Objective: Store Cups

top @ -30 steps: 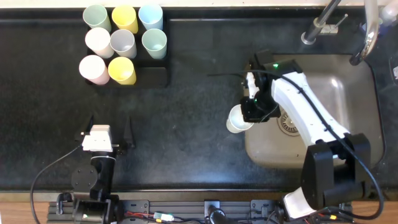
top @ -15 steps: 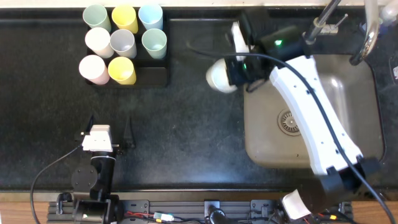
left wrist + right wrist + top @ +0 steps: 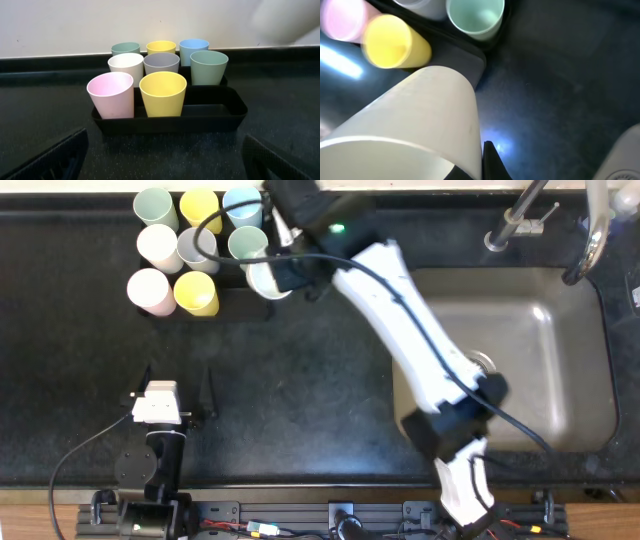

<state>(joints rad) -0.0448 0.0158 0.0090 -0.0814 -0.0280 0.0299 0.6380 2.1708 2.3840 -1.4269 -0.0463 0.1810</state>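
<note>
Aloft, cup (image 3: 420, 115) in right gripper (image 3: 283, 272), near tray (image 3: 170, 122)

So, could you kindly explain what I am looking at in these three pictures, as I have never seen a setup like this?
These are two robot arms at a dark counter beside a sink. One picture looks straight down from a fixed camera overhead; the other two come from small cameras on each arm's wrist. A black tray holds eight coloured cups, with one corner slot free. The right arm stretches across the counter; the right gripper has its fingers closed on a white cup, held up close to that free slot. The left gripper is back near its base, fingers open and holding nothing, its camera facing the tray.
</note>
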